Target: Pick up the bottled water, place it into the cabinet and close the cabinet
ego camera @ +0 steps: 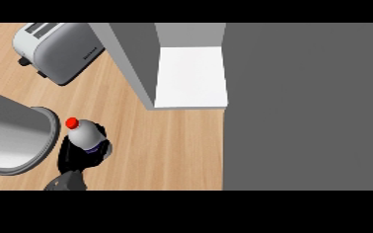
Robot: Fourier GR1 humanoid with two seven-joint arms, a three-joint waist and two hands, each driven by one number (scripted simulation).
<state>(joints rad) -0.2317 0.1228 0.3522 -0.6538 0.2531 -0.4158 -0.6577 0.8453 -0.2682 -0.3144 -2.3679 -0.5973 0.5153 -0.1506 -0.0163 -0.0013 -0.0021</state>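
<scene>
Left hand (79, 159) sits low in view, black fingers curled round the bottled water (87, 134), so it's clamped on the bottle's lower body. Bottle pokes up & slightly left out of the hand, long axis near upright, red cap (71, 123) at the top end. Just left of the hand: a grey rounded pot or bin (29, 138), close to the bottle but I can't tell if touching. Toaster (58, 49) well above-left. Cabinet (191, 76) lies up & to the right of the hand, white shelf open toward it, w/ its grey side wall standing between. Next move, prob: carry up-right past that wall edge. Right hand not visible, so left is the only one near.
</scene>
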